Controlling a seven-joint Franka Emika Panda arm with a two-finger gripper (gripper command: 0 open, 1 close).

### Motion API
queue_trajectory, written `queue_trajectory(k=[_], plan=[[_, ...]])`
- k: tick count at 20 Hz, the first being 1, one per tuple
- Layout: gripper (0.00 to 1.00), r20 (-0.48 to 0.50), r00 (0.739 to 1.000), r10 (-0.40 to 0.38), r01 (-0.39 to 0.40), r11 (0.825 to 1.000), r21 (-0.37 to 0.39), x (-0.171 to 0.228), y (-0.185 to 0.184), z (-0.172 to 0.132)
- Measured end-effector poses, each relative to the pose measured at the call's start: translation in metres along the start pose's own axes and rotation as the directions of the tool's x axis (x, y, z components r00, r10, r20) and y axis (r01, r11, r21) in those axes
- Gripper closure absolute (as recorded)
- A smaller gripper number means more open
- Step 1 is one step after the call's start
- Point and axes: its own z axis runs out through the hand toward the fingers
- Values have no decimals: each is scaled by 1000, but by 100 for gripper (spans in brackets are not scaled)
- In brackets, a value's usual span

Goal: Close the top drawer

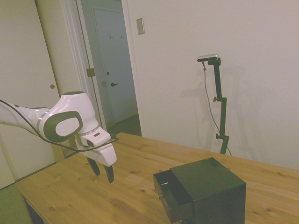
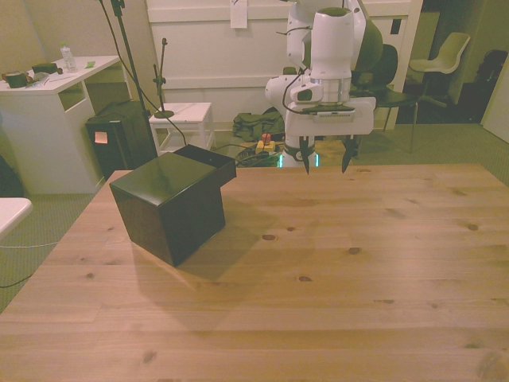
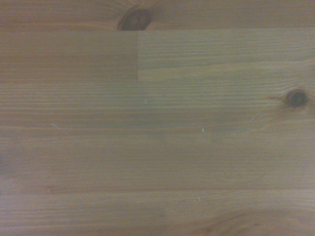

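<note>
A small black cube cabinet [image 1: 210,189] [image 2: 167,207] stands on the wooden table [image 1: 70,196] [image 2: 358,278]. Its top drawer [image 1: 164,181] [image 2: 208,161] is pulled out, with a small metallic knob on its front in the side view. My gripper [image 1: 103,173] [image 2: 324,164] hangs open above the bare table, fingers pointing down with nothing between them. It is well apart from the drawer front, toward the front view's right of the cabinet. The wrist view holds only table wood [image 3: 157,147] with dark knots.
Beyond the table's far edge are a white desk [image 2: 48,87], a small white side table [image 2: 187,115], a bag on the floor [image 2: 254,127] and chairs [image 2: 441,56]. An open doorway [image 1: 112,70] shows in the side view.
</note>
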Motion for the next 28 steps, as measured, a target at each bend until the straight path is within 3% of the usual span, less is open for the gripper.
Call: queue_trajectory(k=[3,6,15,19,26,27,28], plan=[[0,5,1000,27,-27,1000,-6,5,6,1],[0,-4,992,124,-124,992,-8,19,30,0],[0,-71,935,346,-346,938,15,72,104,-22],[0,-84,913,398,-396,917,42,97,117,-34],[0,-92,896,435,-430,900,68,123,125,-43],[100,-92,894,439,-434,898,71,125,127,-44],[100,-93,892,443,-438,896,74,127,129,-46]])
